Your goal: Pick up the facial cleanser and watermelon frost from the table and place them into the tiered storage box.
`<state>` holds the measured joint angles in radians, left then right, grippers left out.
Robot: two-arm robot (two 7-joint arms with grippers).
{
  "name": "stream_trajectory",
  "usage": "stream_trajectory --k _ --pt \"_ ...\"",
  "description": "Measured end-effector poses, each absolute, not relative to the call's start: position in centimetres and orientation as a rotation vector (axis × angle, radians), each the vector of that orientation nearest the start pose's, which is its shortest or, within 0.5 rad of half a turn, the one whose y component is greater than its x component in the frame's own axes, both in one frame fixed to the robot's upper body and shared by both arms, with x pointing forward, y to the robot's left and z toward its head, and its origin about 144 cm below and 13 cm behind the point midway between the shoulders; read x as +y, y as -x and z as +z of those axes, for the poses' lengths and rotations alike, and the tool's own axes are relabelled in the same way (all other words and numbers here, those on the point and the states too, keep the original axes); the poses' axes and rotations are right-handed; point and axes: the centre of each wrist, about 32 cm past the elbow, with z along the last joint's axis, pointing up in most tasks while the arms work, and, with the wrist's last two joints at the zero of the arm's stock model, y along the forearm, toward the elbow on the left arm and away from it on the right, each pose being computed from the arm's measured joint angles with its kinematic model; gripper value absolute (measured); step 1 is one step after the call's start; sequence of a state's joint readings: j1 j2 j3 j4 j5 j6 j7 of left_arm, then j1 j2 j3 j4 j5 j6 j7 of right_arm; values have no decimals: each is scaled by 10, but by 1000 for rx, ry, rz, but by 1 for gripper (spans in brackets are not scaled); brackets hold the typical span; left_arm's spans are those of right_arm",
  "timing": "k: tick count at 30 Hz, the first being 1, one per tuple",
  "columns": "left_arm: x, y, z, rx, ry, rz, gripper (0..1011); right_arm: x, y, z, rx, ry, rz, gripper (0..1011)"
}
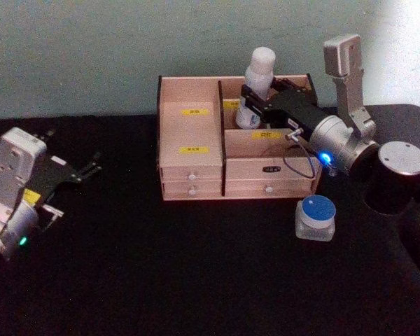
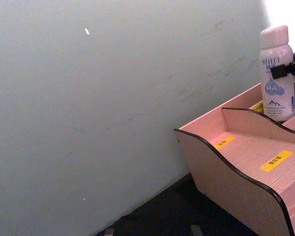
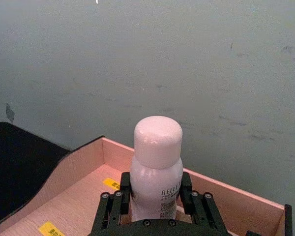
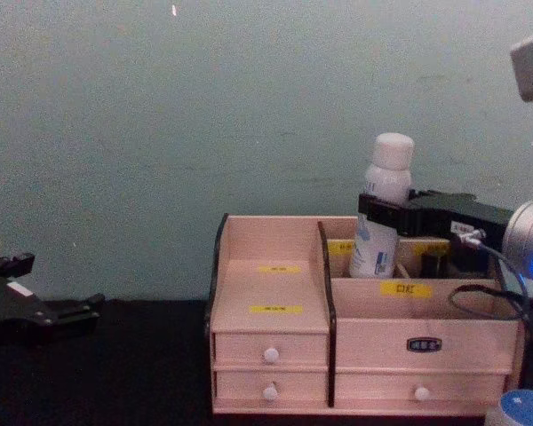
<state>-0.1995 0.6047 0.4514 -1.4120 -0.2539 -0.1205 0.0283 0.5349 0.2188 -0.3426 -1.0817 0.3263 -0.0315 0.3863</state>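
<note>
**One bottle clamped upright over the box, one jar on the counter**

Head view: there is one facial cleanser (image 1: 258, 82), one watermelon frost (image 1: 316, 218) and one tiered storage box (image 1: 189, 150). The box carries five yellow labels and three white drawer knobs. The right gripper (image 1: 254, 98) has its jaws clamped on the bottle's body above the rear right compartment. The jar stands lid up on the black counter (image 1: 161, 273), just off the box's front right corner. The left gripper (image 1: 92, 166) hangs well to the left of the box.

Left wrist view: the bottle's (image 2: 276, 73) long axis is vertical, cap on top. Its blue print faces this side and a black jaw crosses it.

Right wrist view: the jaws press both sides of the bottle (image 3: 156, 162).

Chest view: the bottle's (image 4: 384, 191) base is held level with the rear compartment's rim. The left gripper (image 4: 75, 311) has its jaws apart, holding nothing.
</note>
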Motion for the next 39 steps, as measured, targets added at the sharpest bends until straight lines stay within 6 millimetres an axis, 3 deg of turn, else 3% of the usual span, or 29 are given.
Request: stream_trajectory --k 39 --pt "310 -489 1140 -285 -305 1248 1001 -230 -607 1168 37 119 -1000 592"
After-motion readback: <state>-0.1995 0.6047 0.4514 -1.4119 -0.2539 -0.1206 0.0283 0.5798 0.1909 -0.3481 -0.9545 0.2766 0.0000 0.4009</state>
